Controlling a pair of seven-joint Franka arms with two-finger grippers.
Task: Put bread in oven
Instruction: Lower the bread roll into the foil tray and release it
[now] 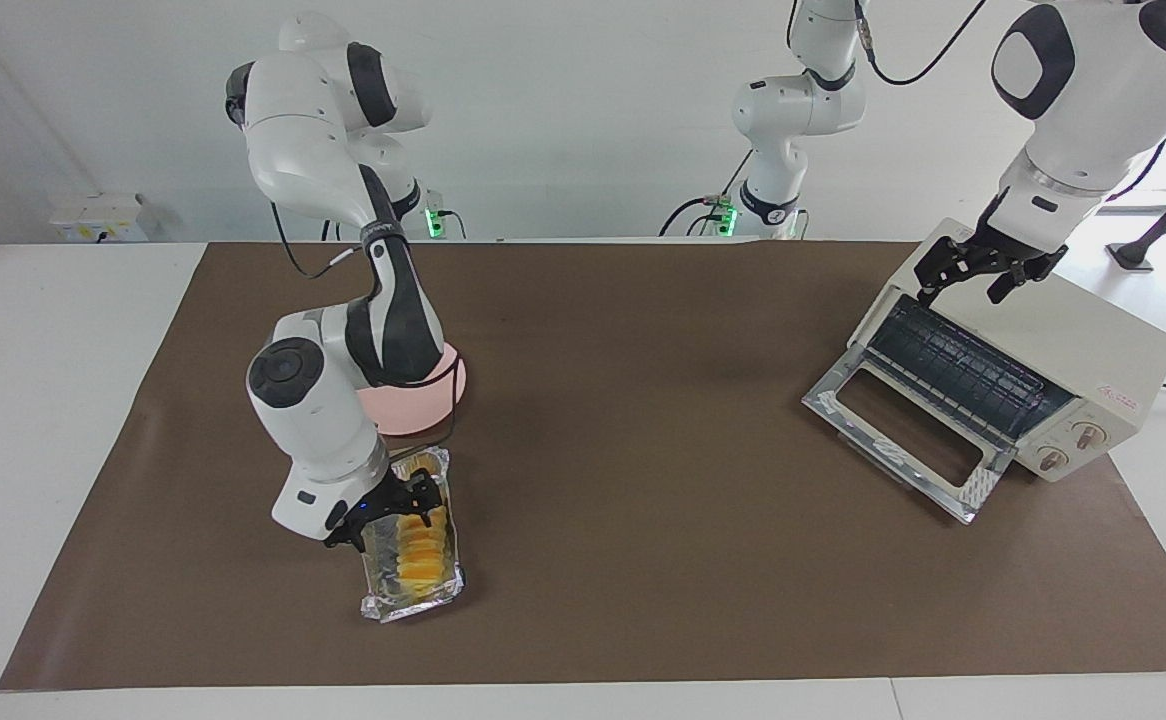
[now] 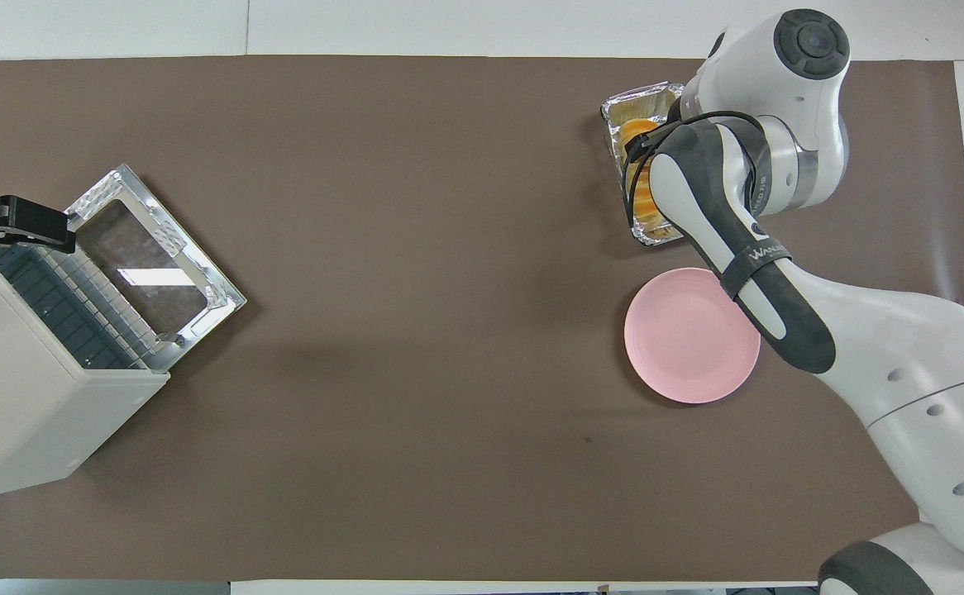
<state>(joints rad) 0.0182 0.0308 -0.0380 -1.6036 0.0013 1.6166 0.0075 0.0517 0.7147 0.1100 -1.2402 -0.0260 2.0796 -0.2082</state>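
The bread (image 1: 415,560) is a yellow-orange ridged loaf lying in a crinkled foil tray (image 1: 383,605) toward the right arm's end of the table. My right gripper (image 1: 393,520) is down at the tray, its fingers open above the tray's edge, one over the loaf. In the overhead view the right arm covers most of the bread (image 2: 637,132). The cream-white oven (image 1: 1083,345) stands at the left arm's end, its glass door (image 1: 903,420) dropped open and the wire rack showing. My left gripper (image 1: 973,275) is open and empty just over the oven's top edge.
A round pink plate (image 1: 413,410) lies beside the foil tray, nearer to the robots, partly under the right arm. A brown mat (image 1: 643,450) covers the table between tray and oven. The oven's two knobs (image 1: 1068,447) face away from the robots.
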